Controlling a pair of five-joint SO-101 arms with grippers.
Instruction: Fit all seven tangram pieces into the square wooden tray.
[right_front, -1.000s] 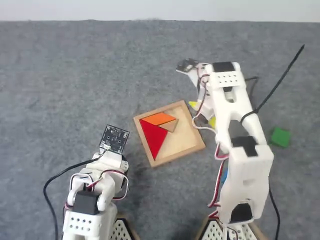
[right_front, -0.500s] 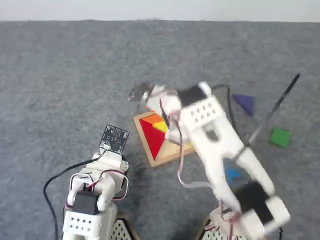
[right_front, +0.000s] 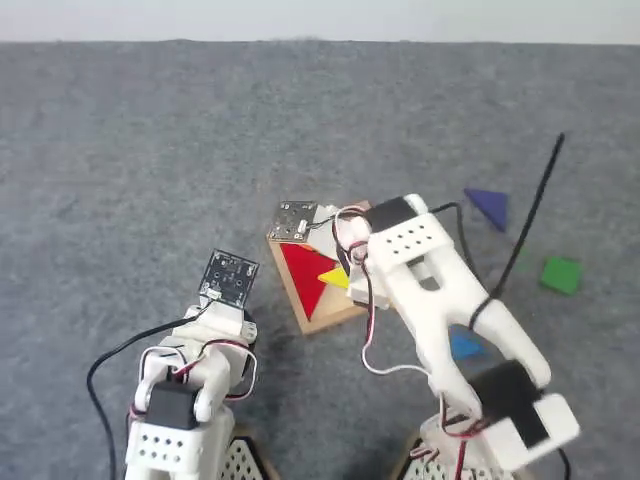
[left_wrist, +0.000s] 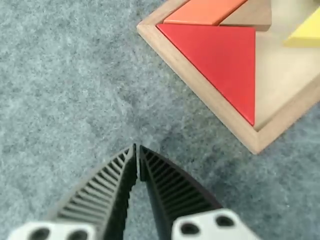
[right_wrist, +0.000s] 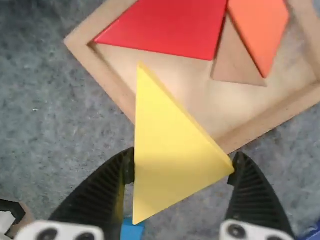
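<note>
The square wooden tray (right_front: 320, 316) lies mid-table with a red triangle (right_front: 303, 275) and an orange piece (right_wrist: 260, 30) inside it. My right gripper (right_wrist: 182, 162) is shut on a large yellow triangle (right_wrist: 167, 160), held above the tray's near rim (right_wrist: 100, 70) with one point over the bare tray floor. In the high view the yellow triangle (right_front: 335, 276) shows beside the red one under the right arm (right_front: 420, 270). My left gripper (left_wrist: 136, 147) is shut and empty over the carpet, short of the tray's corner (left_wrist: 145, 30), near the red triangle (left_wrist: 220, 55).
A purple triangle (right_front: 488, 205) and a green square (right_front: 561, 274) lie on the grey carpet right of the tray. A blue piece (right_front: 462, 347) sits beside the right arm. The left arm (right_front: 195, 375) stands at the near left.
The right arm has swung left from the tray's right side to above the tray, carrying the yellow triangle. The purple triangle it covered now shows. The left arm has kept still.
</note>
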